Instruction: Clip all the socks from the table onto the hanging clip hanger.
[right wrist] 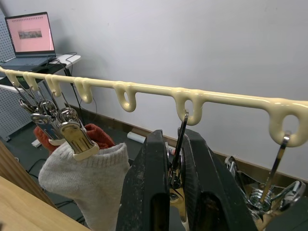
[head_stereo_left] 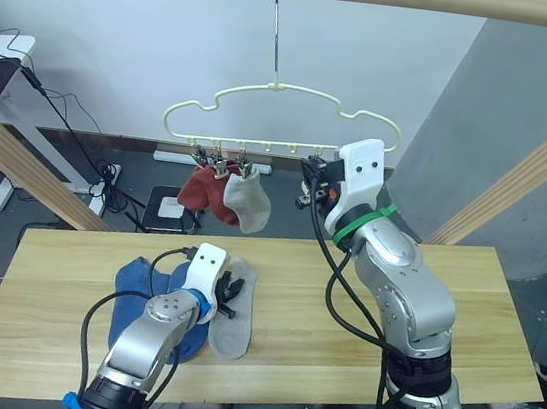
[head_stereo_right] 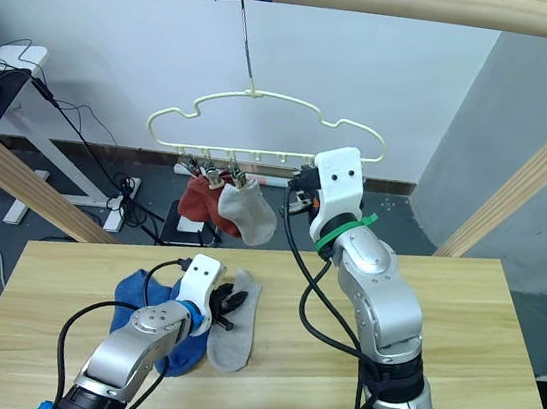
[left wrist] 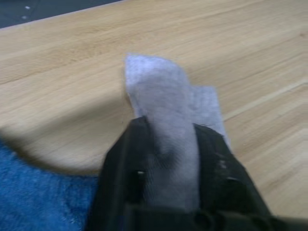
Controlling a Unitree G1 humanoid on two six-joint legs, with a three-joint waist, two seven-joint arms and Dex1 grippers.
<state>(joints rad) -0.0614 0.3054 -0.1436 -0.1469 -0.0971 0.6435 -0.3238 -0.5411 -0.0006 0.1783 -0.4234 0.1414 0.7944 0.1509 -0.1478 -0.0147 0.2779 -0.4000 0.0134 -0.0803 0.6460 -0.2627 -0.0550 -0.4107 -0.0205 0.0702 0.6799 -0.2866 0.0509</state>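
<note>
Left gripper (left wrist: 166,159) is down on the table (head_stereo_left: 63,268), its two black fingers clamped on the upper end of a grey sock (head_stereo_left: 234,315). That sock lies flat with its long axis running from the table's far side toward the near edge, and the fingers pinch its far end. Beside it, touching, sits a heap of blue socks (head_stereo_left: 144,304).

Right gripper (right wrist: 174,192) is up at the clip hanger (head_stereo_left: 285,115), its fingers closed on a metal clip (right wrist: 179,159) that dangles from one of the hanger's loops, right of the filled ones. Whether that squeeze has opened the clip's mouth cannot be made out. Three clips further left already carry two red socks (head_stereo_left: 200,190) and a second grey sock (head_stereo_left: 249,204), hanging side by side and touching.

The next move turns on one relation: the held clip hangs above and beyond the pinched sock, up and toward the far side, slightly to the right. The left arm would likely have to lift the sock's pinched end up to that clip, keeping the cuff leading so the clip can bite its edge.
</note>
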